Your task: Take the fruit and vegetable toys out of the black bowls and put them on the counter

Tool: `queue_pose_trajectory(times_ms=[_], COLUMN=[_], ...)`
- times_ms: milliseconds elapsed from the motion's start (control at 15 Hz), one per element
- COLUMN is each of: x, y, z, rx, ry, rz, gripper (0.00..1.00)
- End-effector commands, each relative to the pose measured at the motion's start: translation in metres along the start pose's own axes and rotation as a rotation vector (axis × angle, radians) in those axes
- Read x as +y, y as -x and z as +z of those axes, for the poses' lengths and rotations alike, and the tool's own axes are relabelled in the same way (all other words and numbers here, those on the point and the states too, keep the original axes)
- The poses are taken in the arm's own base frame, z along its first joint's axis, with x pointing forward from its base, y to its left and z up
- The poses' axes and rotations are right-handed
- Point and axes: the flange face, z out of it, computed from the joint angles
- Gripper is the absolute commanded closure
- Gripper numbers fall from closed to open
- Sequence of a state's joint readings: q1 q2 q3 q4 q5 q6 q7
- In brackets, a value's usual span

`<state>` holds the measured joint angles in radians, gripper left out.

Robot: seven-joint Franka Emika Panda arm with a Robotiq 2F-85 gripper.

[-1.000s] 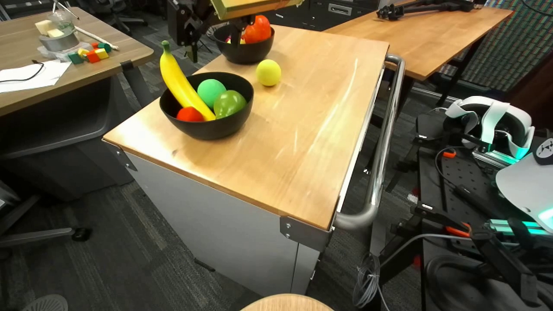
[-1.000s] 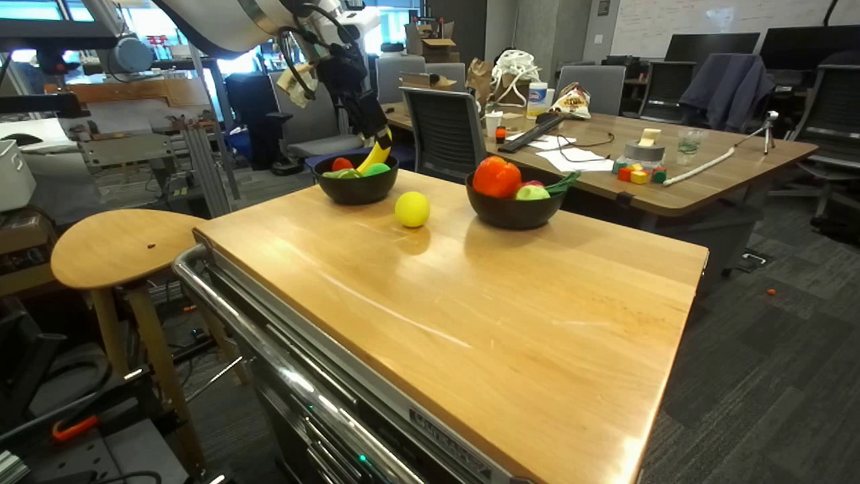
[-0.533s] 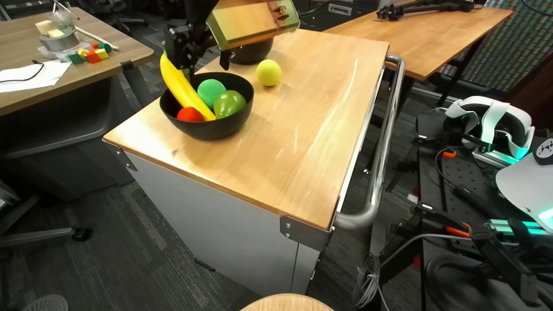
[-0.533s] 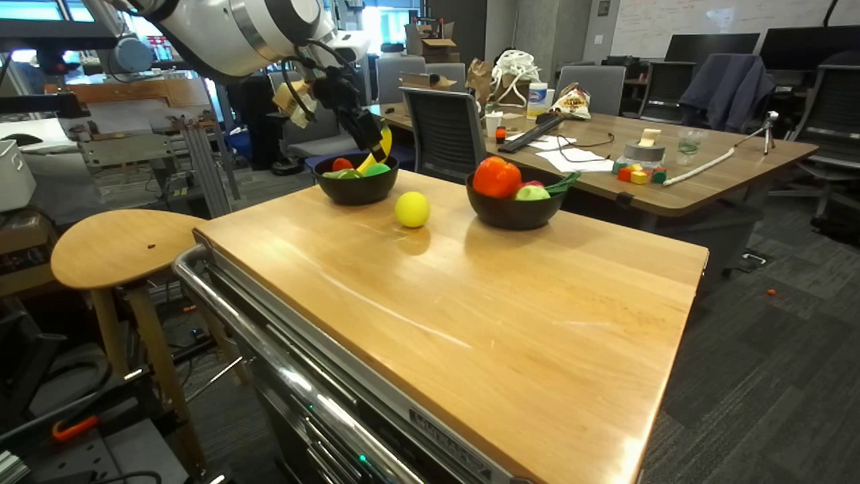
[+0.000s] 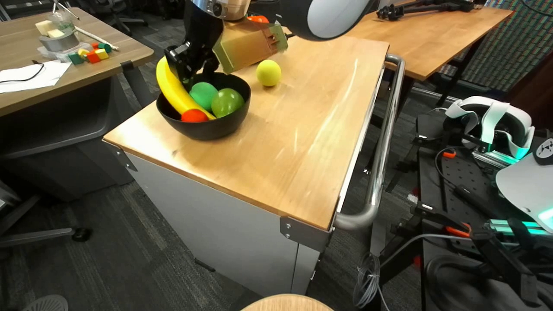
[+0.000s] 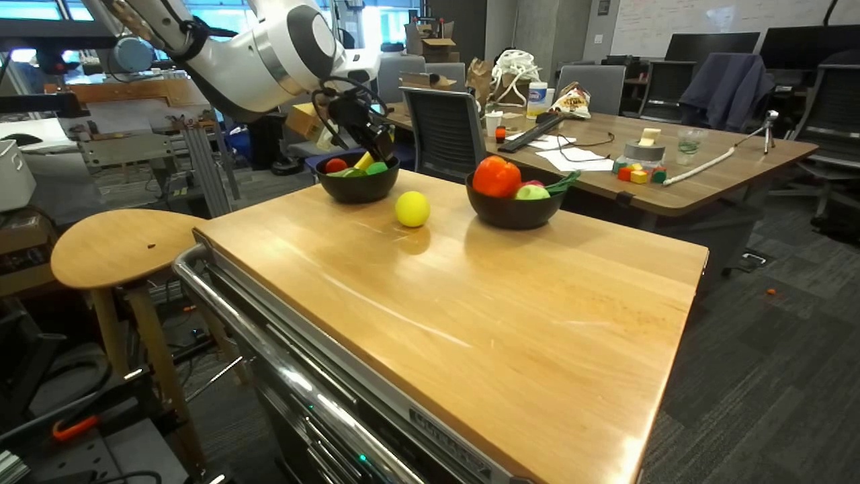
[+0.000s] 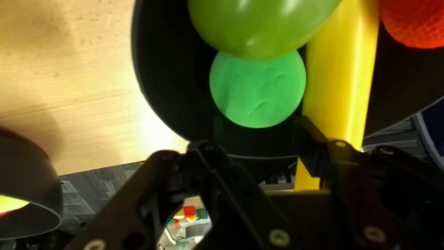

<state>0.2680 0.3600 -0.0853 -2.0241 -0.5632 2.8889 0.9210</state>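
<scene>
Beside banana (image 7: 340,76), gripper (image 7: 262,127) (jaws half-apart)

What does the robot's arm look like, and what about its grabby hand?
The arm is smooth, rounded and mostly white and dark grey, with a silvery band. Thin black cables loop near its end. The gripper is black and two-fingered, with shiny round screw heads in the wrist view. A boxy yellowish part shows right beside it. I can't make out any writing.
</scene>
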Motion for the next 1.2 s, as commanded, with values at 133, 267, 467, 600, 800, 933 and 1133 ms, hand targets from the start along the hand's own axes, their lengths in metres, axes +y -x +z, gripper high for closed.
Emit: queue_pose_trajectory(times_ms=[133,267,467,600,800,933,1133], x=[-0.013,-0.018,-0.028,-0.035,-0.045,-0.05,-0.056], y=[0.0,0.001,0.002,0.004,0.006,0.004,-0.004], z=[-0.013,-0.02,-0.028,-0.032,-0.035,-0.032,-0.025], rx=[0.06,0.07,0.083,0.087,0.097,0.106,0.122], ry=[-0.061,-0.086,-0.122,-0.142,-0.169,-0.175,-0.164], rz=[-0.047,-0.052,-0.062,-0.07,-0.082,-0.086,-0.082], gripper=[0.1,0.06,0.14,0.14,0.19,0.22,0.35])
